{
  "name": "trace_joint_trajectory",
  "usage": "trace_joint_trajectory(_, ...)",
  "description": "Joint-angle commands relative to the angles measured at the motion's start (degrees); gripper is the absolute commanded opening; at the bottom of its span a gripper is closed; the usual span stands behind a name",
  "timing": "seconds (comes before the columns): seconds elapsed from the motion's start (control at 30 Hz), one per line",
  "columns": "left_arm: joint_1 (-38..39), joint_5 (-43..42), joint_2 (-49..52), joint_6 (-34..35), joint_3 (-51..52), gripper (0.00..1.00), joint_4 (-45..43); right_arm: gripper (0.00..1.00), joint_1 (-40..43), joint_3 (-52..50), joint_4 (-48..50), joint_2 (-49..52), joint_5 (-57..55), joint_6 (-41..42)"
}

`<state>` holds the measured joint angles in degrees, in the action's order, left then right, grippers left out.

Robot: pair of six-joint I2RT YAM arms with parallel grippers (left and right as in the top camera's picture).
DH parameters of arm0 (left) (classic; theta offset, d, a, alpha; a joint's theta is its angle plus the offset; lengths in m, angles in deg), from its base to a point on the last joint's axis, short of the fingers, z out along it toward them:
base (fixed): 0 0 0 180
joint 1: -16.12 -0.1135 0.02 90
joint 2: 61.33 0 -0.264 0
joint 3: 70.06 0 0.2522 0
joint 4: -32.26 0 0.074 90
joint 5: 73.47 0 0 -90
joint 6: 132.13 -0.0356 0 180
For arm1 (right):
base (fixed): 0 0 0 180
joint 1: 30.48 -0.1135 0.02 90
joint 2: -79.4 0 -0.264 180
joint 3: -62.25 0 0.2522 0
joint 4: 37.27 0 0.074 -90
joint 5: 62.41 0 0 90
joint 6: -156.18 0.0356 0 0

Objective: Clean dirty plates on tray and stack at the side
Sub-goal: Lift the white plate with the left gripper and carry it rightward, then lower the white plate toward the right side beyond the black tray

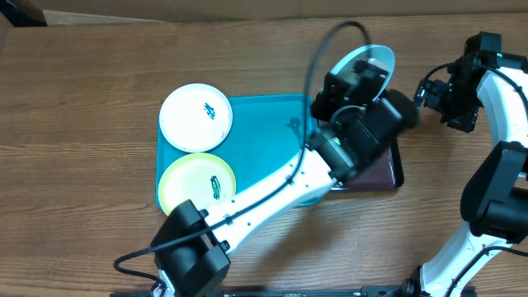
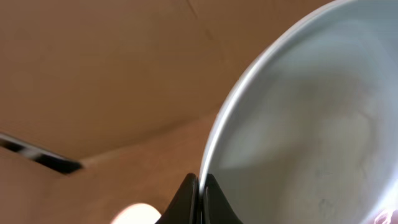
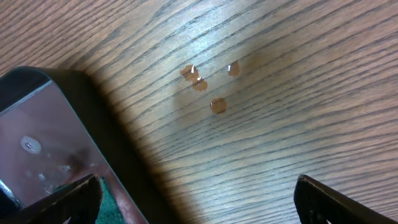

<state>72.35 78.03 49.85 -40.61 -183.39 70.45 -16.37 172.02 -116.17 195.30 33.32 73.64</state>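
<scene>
My left pincer (image 2: pixel 200 200) is clenched on the rim of the mint plate (image 2: pixel 298 124), lifted and tilted; so thin an edge grip could slip, I judge; my right pincer (image 3: pixel 199 190) hangs released beside the black tray (image 3: pixel 59 76); the white plate (image 1: pixel 195 114) and green plate (image 1: pixel 196 183) lie on the blue tray (image 1: pixel 264 132).

left arm (image 1: pixel 272 186) hides part of the tray (image 1: pixel 264 132).

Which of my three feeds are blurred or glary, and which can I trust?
Overhead: sharp except for the moving left gripper, evenly lit; smears on the white plate and yellow-green plate read clearly. Left wrist: the pale blue plate, pinched in the left hand, sits so close it is soft and washed out; background blurred. Right wrist: grain of the table crisp, droplets glinting, liquid in the black tray mirror-like.
</scene>
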Motion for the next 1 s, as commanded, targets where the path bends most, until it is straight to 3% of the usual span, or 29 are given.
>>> trace_joint_trajectory(0.0,3.34,15.8,0.31,-14.01,-1.53,0.04,-6.84,1.0,-0.15,1.2,0.37,-1.68,-0.33,0.04)
trace_joint_trajectory(0.33,7.76,18.6,0.31,-41.48,-1.53,0.04,-29.16,1.0,-0.15,1.2,0.37,-1.68,-0.33,0.04)
trace_joint_trajectory(0.5,7.82,18.6,0.31,-50.75,-1.53,0.04,-36.96,1.0,-0.15,1.2,0.37,-1.68,-0.33,0.04)
trace_joint_trajectory(0.97,7.87,18.38,0.31,-52.54,-1.53,0.04,-38.21,1.0,-0.15,1.2,0.37,-1.68,-0.33,0.04)
